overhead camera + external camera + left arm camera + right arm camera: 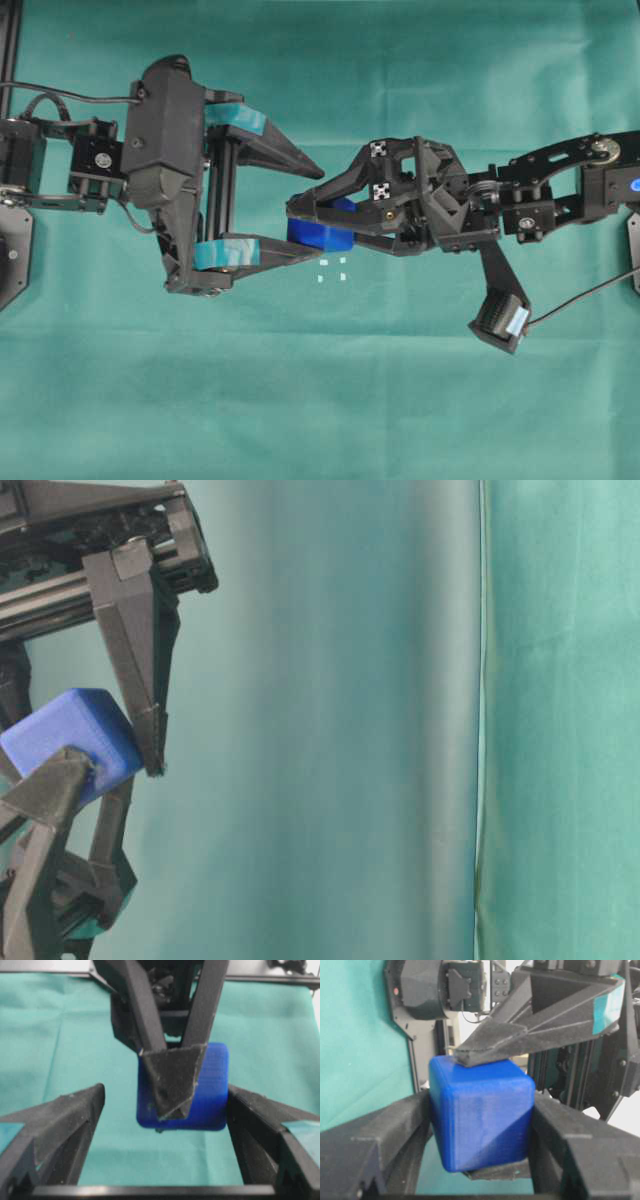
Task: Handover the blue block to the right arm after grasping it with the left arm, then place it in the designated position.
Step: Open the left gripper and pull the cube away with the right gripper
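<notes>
Overhead, the blue block (318, 236) is sitting in mid-air between the two arms, above the green cloth (320, 400) and just above the four white corner marks of the designated position (333, 269) as that view shows them. The right arm's gripper (318, 222), all plain black, is reaching in from the right and its fingers are pressing on the block's two opposite sides; the right wrist view is showing this plainly, with the blue block (480, 1112) wedged between the two black fingers (380, 1145) so that no gap is showing on either side. The left arm's gripper (305, 210), with teal tape on both fingers, is standing wide apart, its upper finger angled away and clear of the block in the overhead view. In the left wrist view the block (210, 1090) is hanging between the spread left fingers (60, 1120), with open cloth showing on the left side, while on the right side the other finger is lying just beside the block and I cannot tell whether it is touching. From the right wrist camera one teal-taped fingertip (490, 1045) is appearing to rest on the block's top face. At table level the block (70, 742) is sitting tilted, off the cloth.
</notes>
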